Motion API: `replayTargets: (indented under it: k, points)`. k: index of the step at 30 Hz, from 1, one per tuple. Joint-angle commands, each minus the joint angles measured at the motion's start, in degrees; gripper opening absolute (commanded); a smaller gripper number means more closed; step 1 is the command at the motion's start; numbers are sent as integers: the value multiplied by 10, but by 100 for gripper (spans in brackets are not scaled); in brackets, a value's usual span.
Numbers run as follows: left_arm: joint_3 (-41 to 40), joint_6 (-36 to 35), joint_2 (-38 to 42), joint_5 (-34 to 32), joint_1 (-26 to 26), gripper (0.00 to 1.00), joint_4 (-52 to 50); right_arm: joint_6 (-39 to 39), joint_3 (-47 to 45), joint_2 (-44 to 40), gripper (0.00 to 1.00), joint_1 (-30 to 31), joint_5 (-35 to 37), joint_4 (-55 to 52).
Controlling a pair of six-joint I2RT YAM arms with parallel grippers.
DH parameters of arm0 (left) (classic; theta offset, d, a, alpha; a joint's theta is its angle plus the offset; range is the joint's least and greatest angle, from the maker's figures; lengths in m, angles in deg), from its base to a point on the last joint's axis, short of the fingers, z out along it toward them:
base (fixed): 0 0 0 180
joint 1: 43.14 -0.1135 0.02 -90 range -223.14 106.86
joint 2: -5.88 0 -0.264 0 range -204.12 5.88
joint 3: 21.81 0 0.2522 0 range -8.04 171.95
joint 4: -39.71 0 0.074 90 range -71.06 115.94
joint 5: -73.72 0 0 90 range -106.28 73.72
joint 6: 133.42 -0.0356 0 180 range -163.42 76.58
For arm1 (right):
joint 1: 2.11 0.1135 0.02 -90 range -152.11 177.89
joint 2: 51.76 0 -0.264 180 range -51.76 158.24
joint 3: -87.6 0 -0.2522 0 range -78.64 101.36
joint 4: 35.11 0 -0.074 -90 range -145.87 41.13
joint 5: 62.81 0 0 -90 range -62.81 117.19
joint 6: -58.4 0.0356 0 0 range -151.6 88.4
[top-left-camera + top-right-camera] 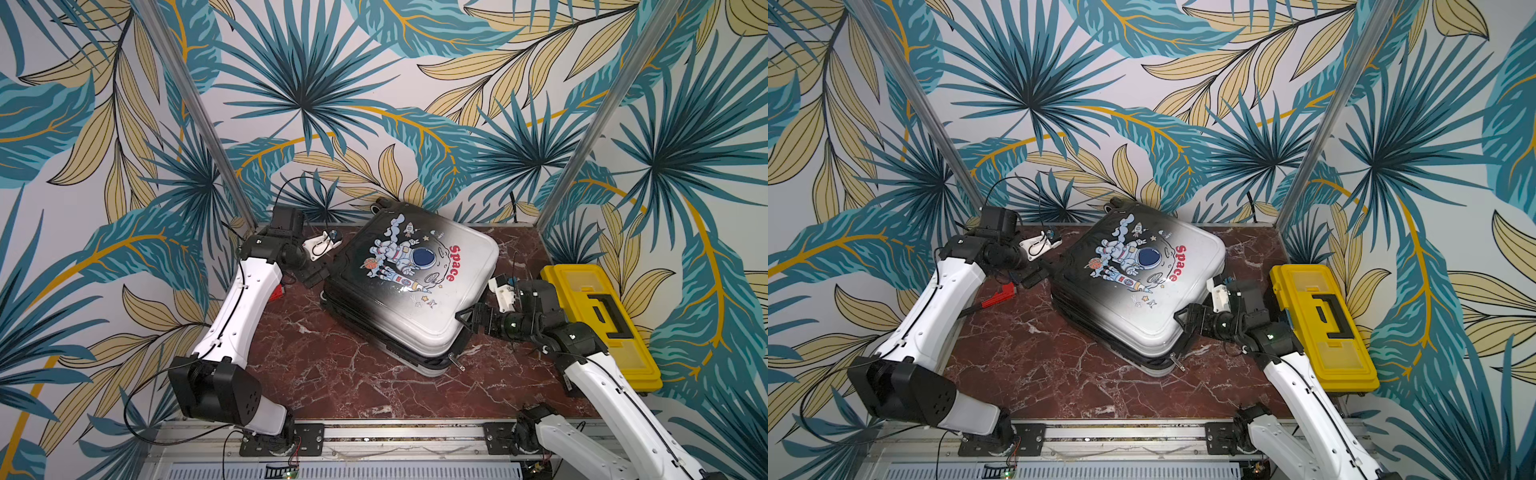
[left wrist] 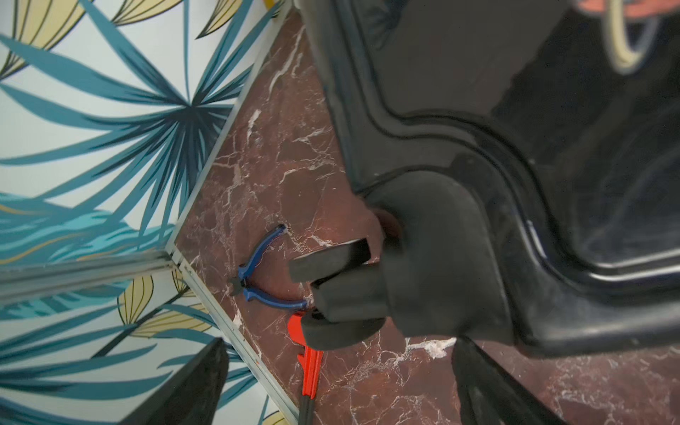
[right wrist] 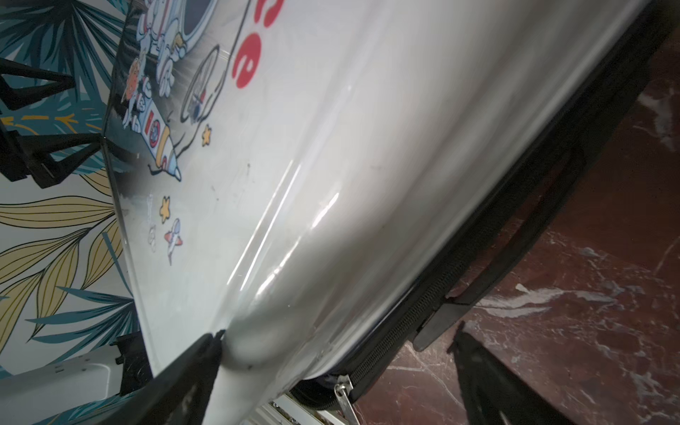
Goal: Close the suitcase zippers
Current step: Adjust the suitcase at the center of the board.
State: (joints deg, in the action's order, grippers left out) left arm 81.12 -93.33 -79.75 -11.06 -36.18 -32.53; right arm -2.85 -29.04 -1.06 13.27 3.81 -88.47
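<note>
The suitcase (image 1: 415, 291) (image 1: 1133, 291) lies flat on the marble table, astronaut print up, its white end nearest. The zippers' black track (image 3: 404, 323) runs along the seam. A metal pull tab (image 3: 344, 395) (image 1: 457, 362) (image 1: 1177, 363) hangs at the near corner, where the seam gapes. My right gripper (image 1: 467, 320) (image 1: 1183, 318) (image 3: 342, 386) is open, astride that white corner. One finger (image 3: 191, 379) rests on the top shell; the other is off it, above the table. My left gripper (image 1: 316, 276) (image 1: 1034, 277) (image 2: 342, 397) stands open beside a black wheel (image 2: 386, 294), holding nothing.
A yellow toolbox (image 1: 598, 324) (image 1: 1320, 328) stands right behind my right arm. A red wrench (image 2: 311, 368) (image 1: 1000, 293) and blue pliers (image 2: 257, 283) lie by the left wall, near my left gripper. Patterned walls close in three sides.
</note>
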Motion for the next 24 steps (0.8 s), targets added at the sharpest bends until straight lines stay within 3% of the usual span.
replayTargets:
  k: [1, 6, 11, 24]
  points:
    - [8, -109, -8, 17, -1, 95, -24, 34, -22, -3, 99, 8, -24, 17]
    - [27, -183, -45, -6, -2, 94, -22, 28, -20, 20, 99, 9, -18, 23]
    - [86, -200, -99, -4, -1, 93, -23, 28, -16, 32, 99, 9, -23, 41]
    - [53, -231, -132, 9, 32, 91, -22, -25, 34, 88, 99, 8, 37, 42]
